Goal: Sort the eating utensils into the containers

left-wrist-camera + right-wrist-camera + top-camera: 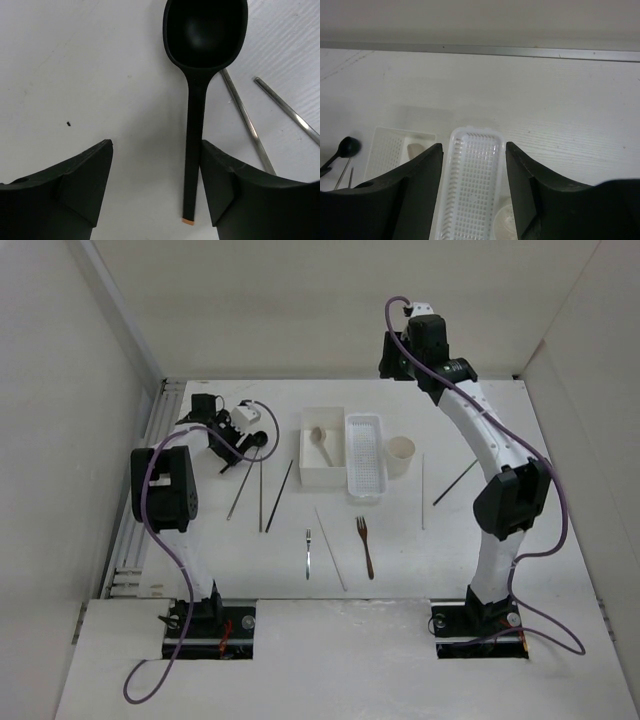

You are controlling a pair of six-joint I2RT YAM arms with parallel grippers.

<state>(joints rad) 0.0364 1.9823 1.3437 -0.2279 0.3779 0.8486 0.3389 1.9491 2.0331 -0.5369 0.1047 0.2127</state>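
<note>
The black round-bowled spoon (192, 125) lies flat on the table, handle toward me. My left gripper (156, 152) is open around the handle, which lies close to the right finger (220, 175). In the top view this gripper (236, 446) is at the far left by the spoon (256, 443). My right gripper (392, 358) is open and empty, raised at the back over the white perforated basket (472, 190). The white square box (322, 462) holds a pale spoon (322, 445). The cream cup (400, 455) stands right of the basket (364, 455).
Dark chopsticks (262, 495) lie below the left gripper; two show in the left wrist view (247, 120). A silver fork (309, 552), a brown fork (364, 545) and a pale chopstick (330, 535) lie near the front. More chopsticks (455, 482) lie right of the cup.
</note>
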